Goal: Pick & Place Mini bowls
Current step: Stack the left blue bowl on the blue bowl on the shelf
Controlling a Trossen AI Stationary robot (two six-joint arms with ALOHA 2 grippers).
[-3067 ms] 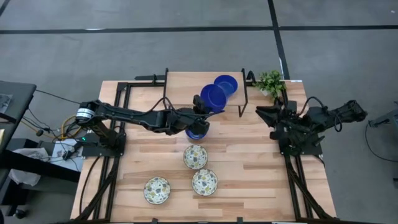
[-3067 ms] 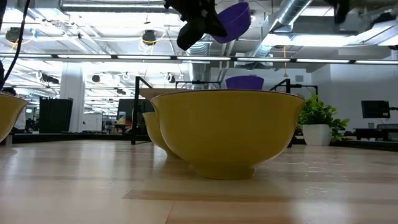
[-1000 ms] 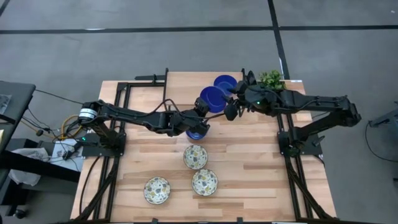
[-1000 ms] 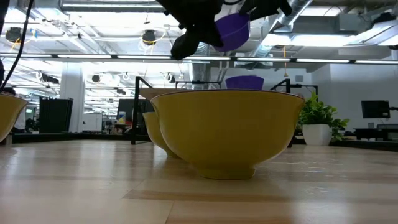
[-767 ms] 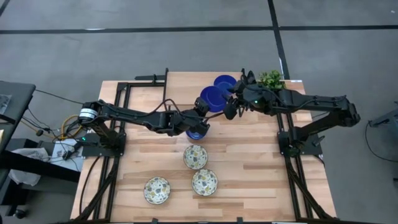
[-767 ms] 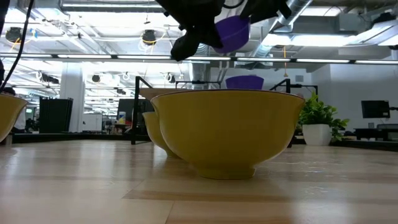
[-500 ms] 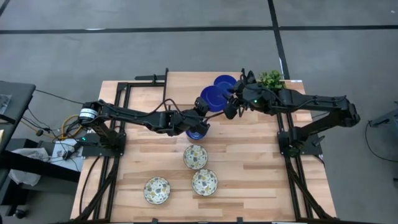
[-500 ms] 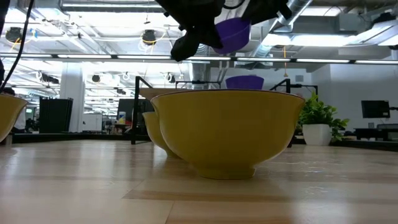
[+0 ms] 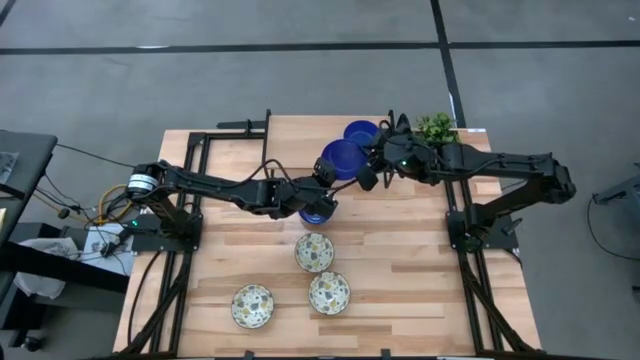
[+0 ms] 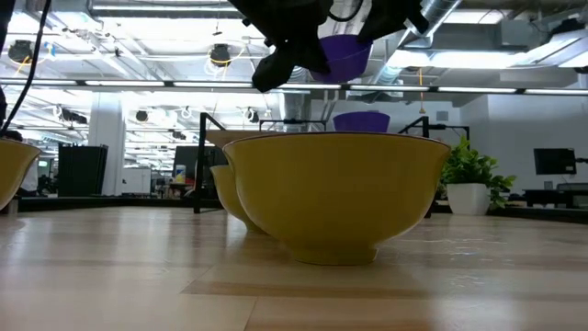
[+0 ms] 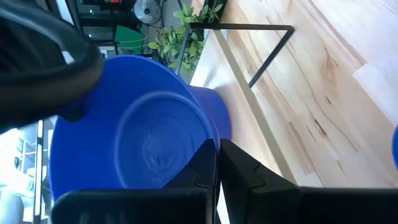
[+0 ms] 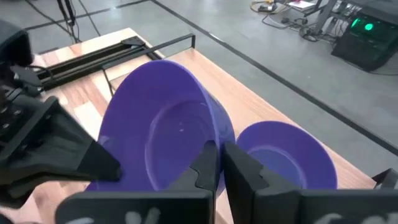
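My left tool (image 9: pixel 322 172) is clamped on one rim of the raised blue bowl (image 9: pixel 345 159); my right tool (image 9: pixel 367 172), reaching across, pinches the opposite rim. Both arms stretch over the wooden bench (image 9: pixel 420 270), concrete floor around it. Another blue bowl (image 9: pixel 361 132) sits just beyond; three patterned bowls (image 9: pixel 314 252) lie nearer.

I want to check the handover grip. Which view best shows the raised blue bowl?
The right wrist view: the raised blue bowl is large in it, rim pinched by the right gripper. The left wrist view shows its inside, the high view it small, the low view its underside.
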